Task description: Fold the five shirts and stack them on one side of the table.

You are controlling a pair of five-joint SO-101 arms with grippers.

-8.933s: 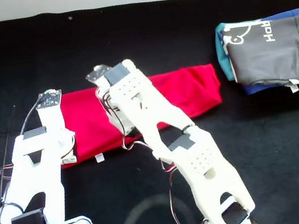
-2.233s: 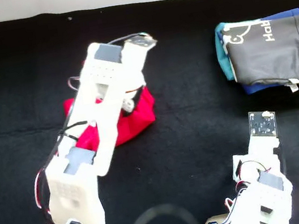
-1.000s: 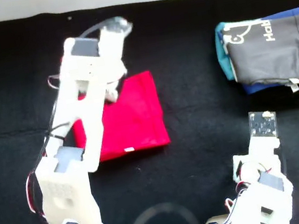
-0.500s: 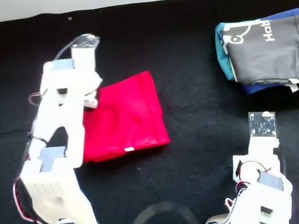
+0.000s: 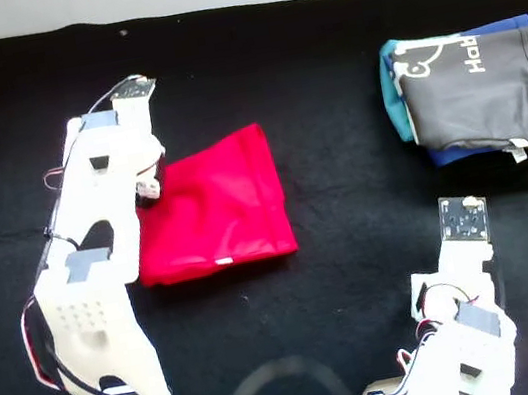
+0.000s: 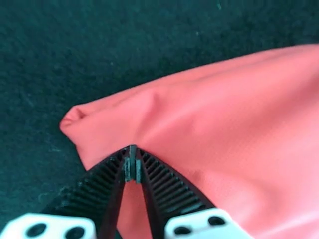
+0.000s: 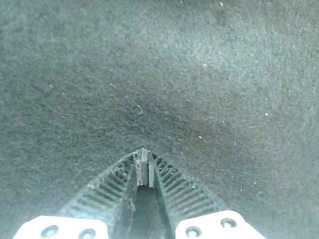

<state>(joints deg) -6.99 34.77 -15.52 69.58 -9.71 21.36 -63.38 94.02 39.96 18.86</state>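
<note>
A red shirt (image 5: 214, 211) lies folded into a rough square left of the table's middle. My left gripper (image 5: 148, 188) sits at its left edge, under the outstretched left arm. In the left wrist view the left gripper (image 6: 131, 167) is shut, and the red shirt (image 6: 219, 114) lies under its tips. Far right at the back is a stack of folded shirts (image 5: 477, 91), a grey one on top of blue and teal ones. My right arm (image 5: 468, 326) is drawn back at the front right. Its gripper (image 7: 143, 172) is shut on nothing, just above the black table cover (image 7: 159, 74).
The black table cover (image 5: 353, 243) is bare between the red shirt and the stack. The white wall runs along the table's far edge (image 5: 231, 2).
The red shirt, long and flat at first, is now folded in half. In the last second my left arm swung left to the shirt's left edge. The right arm has drawn back from the shirt.
</note>
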